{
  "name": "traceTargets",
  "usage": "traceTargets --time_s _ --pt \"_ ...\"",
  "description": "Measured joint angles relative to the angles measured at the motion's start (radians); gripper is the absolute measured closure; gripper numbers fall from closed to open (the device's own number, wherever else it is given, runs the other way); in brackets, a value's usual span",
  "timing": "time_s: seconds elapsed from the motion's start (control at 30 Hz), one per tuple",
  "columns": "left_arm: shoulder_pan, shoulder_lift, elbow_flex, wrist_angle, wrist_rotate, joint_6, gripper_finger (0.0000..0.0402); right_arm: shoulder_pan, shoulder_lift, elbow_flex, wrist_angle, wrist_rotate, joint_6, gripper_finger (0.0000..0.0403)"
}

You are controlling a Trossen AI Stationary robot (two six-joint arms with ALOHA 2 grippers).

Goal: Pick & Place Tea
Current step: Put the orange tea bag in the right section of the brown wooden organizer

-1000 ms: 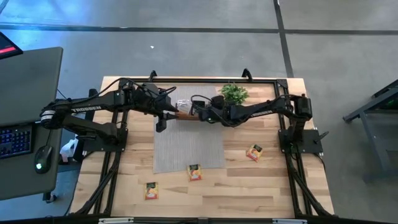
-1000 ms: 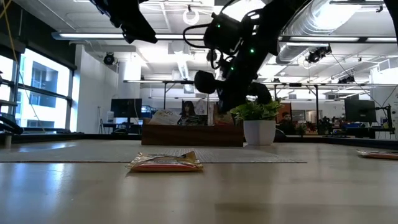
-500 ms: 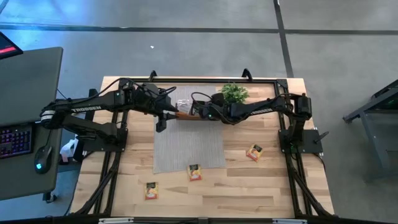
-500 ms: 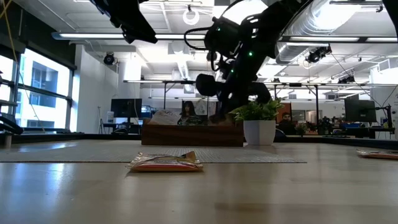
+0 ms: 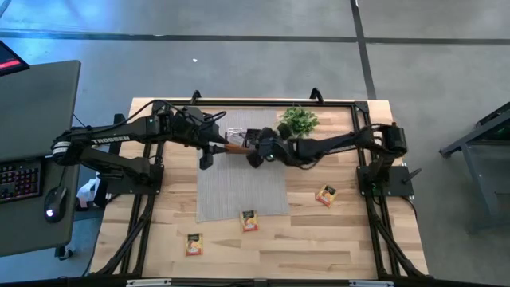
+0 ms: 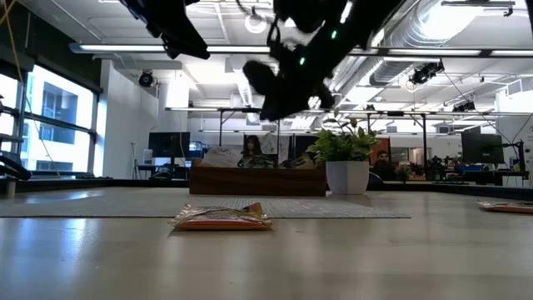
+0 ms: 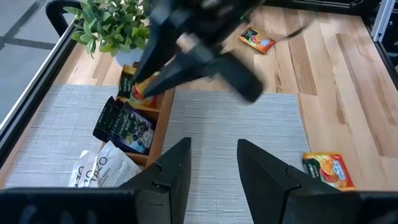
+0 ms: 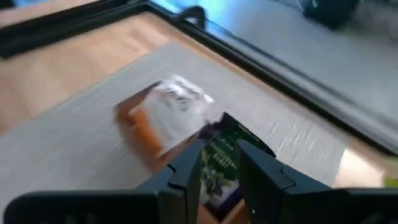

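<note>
A wooden tray (image 5: pixel 237 143) sits on a grey mat (image 5: pixel 241 187) and holds black, white and orange tea sachets (image 7: pixel 124 124). Three more orange sachets lie flat on the table (image 5: pixel 326 194) (image 5: pixel 249 221) (image 5: pixel 194 244). My right gripper (image 5: pixel 253 154) hangs open above the tray's right part, raised clear of it (image 6: pixel 268 92). Its wrist view looks down past its fingers (image 8: pixel 221 167) at a black sachet (image 8: pixel 219 163) in the tray. My left gripper (image 5: pixel 206 157) hovers open over the mat (image 7: pixel 213 163) at the tray's left end, holding nothing.
A small potted plant (image 5: pixel 300 119) stands just right of the tray at the far edge. A black frame rail (image 5: pixel 255 102) runs along the table's far side. Bare wood lies right of the mat and along the near edge, among the loose sachets.
My right gripper dipped toward the tray, then rose well above it and shifted toward the table's left. The left arm kept still, and the sachets on the table did not move.
</note>
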Motion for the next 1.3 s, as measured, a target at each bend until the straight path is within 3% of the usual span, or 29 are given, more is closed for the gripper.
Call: traceTargets --time_s 0.13,0.23,0.5,0.73,0.97,1.3 --pt "0.0 0.0 0.0 -0.006 0.004 0.0 0.0273 0.099 -0.082 0.01 -0.119 -0.026 -0.135 0.0316" --pt "0.0 0.0 0.0 -0.005 0.004 0.0 0.0273 0.174 -0.158 0.01 -0.272 -0.089 -0.136 0.0315" --pt "0.0 0.0 0.0 -0.003 0.002 -0.015 0.0273 0.282 -0.247 0.011 -0.805 -0.336 0.265 0.0264" --pt "0.0 0.0 0.0 0.009 0.0 -0.029 0.0273 0.302 -0.239 -0.091 -1.162 -0.528 0.377 0.0206" --pt "0.0 0.0 0.0 0.01 0.0 -0.031 0.0273 0.257 -0.238 -0.326 -1.116 -0.675 0.378 0.0202" --pt "0.0 0.0 0.0 0.012 0.0 -0.076 0.0273 0.167 -0.238 -0.42 -0.977 -0.675 0.308 0.0248"
